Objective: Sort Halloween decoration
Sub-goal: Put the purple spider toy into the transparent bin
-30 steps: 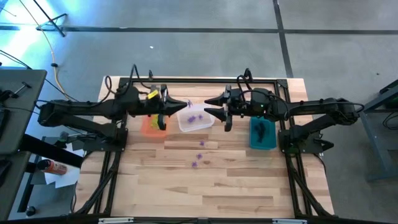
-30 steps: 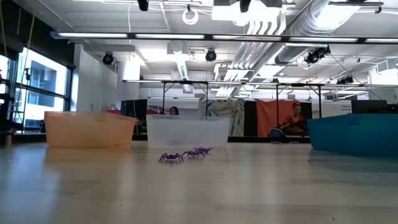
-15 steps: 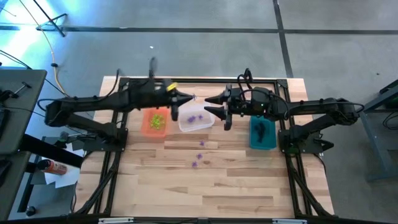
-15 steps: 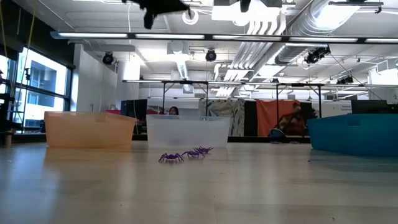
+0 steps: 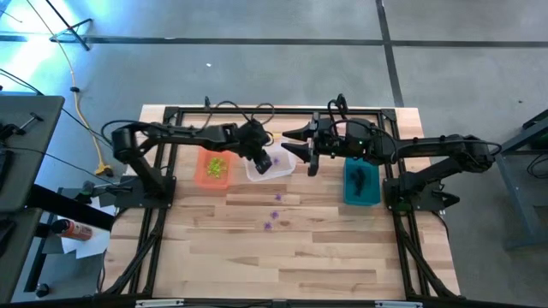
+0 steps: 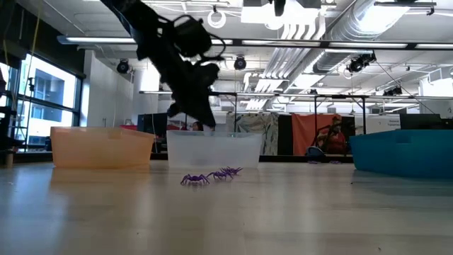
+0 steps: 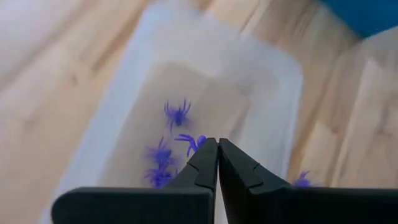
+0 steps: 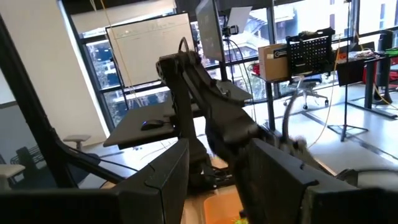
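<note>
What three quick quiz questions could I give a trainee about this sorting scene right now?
1. True or false: the left tool is shut above the clear bin.
2. Which bin holds the yellow-green trinkets?
A. orange bin
B. clear bin
C. teal bin
3. Fill in: the loose trinkets on the table, in front of the bins, are ____ in colour.

Key:
1. True; its fingers meet over the purple trinkets inside.
2. A.
3. Purple; see the loose purple trinkets in the low view.

The right tool waits open beside the clear bin.
</note>
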{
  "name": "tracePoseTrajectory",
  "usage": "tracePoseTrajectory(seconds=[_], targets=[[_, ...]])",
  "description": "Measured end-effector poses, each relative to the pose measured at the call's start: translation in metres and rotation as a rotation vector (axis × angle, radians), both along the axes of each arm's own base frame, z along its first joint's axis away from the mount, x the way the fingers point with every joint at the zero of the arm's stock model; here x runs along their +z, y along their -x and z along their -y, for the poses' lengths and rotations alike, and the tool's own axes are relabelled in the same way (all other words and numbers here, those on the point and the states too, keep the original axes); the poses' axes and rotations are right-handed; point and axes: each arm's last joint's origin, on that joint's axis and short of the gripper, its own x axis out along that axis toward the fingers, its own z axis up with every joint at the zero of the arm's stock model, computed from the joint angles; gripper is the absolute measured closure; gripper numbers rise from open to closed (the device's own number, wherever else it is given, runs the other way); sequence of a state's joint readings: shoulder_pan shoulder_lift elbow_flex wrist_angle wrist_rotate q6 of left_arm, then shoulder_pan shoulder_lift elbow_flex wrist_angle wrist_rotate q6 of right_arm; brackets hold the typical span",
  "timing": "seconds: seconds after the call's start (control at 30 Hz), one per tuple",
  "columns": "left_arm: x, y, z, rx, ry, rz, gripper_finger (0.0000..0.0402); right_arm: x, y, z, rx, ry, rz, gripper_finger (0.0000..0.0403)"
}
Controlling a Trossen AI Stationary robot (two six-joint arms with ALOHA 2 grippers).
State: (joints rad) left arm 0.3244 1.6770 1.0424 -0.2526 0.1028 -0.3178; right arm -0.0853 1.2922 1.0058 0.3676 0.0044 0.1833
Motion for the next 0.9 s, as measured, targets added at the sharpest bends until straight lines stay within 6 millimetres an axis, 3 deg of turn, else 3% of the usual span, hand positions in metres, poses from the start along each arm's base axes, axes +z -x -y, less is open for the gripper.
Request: tracePoseTrajectory(seconds=[0.23,0.4,0.53,0.73,0.9], targets=[[-0.028,-0.005,-0.003,0.056,0.037,-0.099,0.0401,0.000,0.000,0.000,-0.011,-0.003,0.000,0.0238],[-0.033,-0.003,-0.006,0.059,0.036,-0.127,0.0395,0.000,0.000,0.000,-0.011,-0.004,0.000,0.0238],[-0.031,-0.002,-0.005,0.061,0.038,-0.130,0.0361,0.000,0.000,0.000,-0.011,-0.004,0.000,0.0238],[-0.012,0.002,-0.005,0.077,0.039,-0.116,0.0279,0.000,0.000,0.000,-0.011,-0.001,0.002,0.0238],[0.048,0.016,-0.011,0.064,0.009,-0.031,0.0229,0.008,0.003,0.002,-0.018,0.006,0.028,0.0238]])
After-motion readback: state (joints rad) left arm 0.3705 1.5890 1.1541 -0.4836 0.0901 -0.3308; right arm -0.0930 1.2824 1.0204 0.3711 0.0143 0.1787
